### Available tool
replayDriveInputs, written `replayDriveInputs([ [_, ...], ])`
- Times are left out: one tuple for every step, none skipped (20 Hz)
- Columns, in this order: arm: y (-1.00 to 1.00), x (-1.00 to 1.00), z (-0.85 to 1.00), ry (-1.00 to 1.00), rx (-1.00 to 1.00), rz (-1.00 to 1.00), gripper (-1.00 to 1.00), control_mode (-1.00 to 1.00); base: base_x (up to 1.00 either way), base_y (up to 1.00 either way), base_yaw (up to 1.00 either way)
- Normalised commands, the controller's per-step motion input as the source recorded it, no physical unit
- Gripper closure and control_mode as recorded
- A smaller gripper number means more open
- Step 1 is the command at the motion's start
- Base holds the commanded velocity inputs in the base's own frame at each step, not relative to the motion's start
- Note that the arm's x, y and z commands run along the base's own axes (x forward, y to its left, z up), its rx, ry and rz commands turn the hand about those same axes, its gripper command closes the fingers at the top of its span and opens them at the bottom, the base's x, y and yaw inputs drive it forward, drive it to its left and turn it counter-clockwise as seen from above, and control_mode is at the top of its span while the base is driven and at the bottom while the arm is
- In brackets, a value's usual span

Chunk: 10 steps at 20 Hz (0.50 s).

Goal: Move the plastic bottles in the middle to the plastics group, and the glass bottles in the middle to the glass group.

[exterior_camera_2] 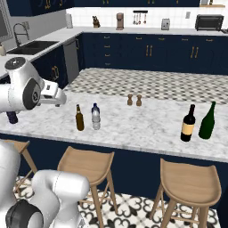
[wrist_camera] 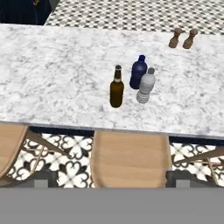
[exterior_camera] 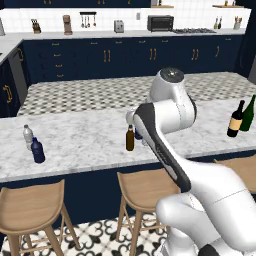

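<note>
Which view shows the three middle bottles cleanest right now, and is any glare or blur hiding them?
Hand view: amber bottle, navy bottle and clear bottle all sharp, evenly lit, no glare. Left base view: the arm covers most of the group beside the amber bottle. Right base view: soft and small, navy one hidden behind the clear bottle.

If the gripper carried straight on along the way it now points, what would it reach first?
Probably the amber bottle, nearest the hand view's centre, with the navy bottle and clear bottle just beside it; depth is uncertain.
</note>
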Motion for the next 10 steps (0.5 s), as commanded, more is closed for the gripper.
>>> replayDriveInputs([
  [0.1, 0.0, -0.14, -0.36, 0.0, -0.15, -1.0, -1.0, 0.0, 0.0, 0.0],
  [0.11, 0.26, -0.11, -0.25, 0.0, -0.15, -1.0, -1.0, 0.0, 0.0, 0.0],
  [0.13, 0.39, -0.04, -0.19, 0.0, -0.17, -1.0, -1.0, 0.0, 0.0, 0.0],
  [0.03, 0.36, -0.01, -0.19, 0.0, -0.15, -1.0, -1.0, 0.0, 0.0, 0.0],
  [0.0, 0.37, -0.09, -0.17, 0.0, -0.11, -1.0, -1.0, 0.0, 0.0, 0.0],
  [0.0, 0.51, -0.16, -0.11, 0.0, -0.11, -1.0, -1.0, 0.0, 0.0, 0.0],
  [0.01, 0.49, -0.24, -0.1, 0.0, -0.12, -1.0, -1.0, 0.0, 0.0, 0.0],
  [0.0, 0.34, -0.25, -0.06, 0.0, -0.12, -1.0, -1.0, 0.0, 0.0, 0.0],
  [0.0, 0.3, -0.21, -0.03, 0.0, -0.11, -1.0, -1.0, 0.0, 0.0, 0.0],
  [0.0, 0.31, -0.18, -0.03, 0.0, -0.11, -1.0, -1.0, 0.0, 0.0, 0.0],
])
